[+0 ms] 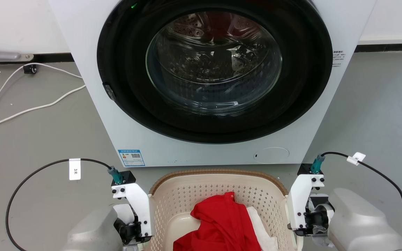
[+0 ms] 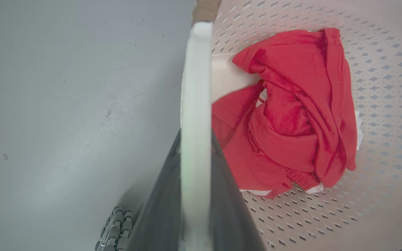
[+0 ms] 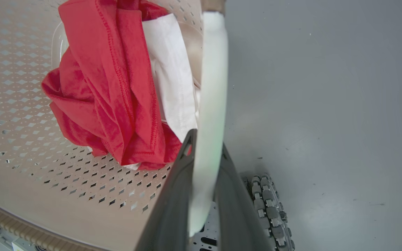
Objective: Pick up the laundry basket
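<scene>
The cream laundry basket with perforated walls and a brown woven rim sits low in the head view, just in front of the washing machine. A red garment and a white cloth lie in it. My two wrists flank it, the left wrist and the right wrist. In the left wrist view my left gripper is shut on the basket's white side handle. My right gripper is likewise shut on the other white handle. Whether the basket is off the floor cannot be told.
The white washing machine with its round dark door shut stands right behind the basket. White cables trail over the grey floor at the left. My base's roller wheels show under each handle, one by the left and one by the right.
</scene>
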Controlling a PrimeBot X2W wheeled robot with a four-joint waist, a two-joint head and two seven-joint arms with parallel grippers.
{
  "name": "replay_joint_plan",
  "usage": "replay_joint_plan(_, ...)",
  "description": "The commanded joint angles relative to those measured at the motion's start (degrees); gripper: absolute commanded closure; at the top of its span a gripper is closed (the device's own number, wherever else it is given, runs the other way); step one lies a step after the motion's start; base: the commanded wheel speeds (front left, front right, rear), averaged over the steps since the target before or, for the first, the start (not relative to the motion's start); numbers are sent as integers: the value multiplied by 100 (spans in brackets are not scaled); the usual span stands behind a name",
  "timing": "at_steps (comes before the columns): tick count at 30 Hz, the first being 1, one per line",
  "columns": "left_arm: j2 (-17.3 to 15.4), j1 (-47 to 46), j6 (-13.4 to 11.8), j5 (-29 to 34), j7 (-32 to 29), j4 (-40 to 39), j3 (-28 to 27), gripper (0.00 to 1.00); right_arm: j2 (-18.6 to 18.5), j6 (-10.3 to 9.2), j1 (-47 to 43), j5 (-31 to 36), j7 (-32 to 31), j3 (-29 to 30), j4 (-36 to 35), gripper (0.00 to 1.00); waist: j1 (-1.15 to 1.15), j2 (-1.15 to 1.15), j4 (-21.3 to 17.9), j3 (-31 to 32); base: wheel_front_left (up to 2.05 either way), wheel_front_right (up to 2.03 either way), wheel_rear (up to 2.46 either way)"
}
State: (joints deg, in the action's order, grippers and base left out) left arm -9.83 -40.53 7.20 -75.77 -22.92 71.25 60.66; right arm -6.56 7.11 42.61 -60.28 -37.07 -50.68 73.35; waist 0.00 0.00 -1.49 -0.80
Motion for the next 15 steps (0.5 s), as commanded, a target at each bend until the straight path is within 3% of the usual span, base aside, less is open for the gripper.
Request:
replay_joint_plan(1, 147, -105, 54, -39, 54, -102, -3, 100, 137, 70, 86, -63, 13, -5, -76, 100, 0, 0, 0, -2, 0, 0, 0)
replay_joint_plan(15, 163, -82, 55, -104, 58, -96, 24, 100, 129, 71, 59, -131, 17, -45, -82, 100, 0, 0, 8, 13, 0, 0, 0)
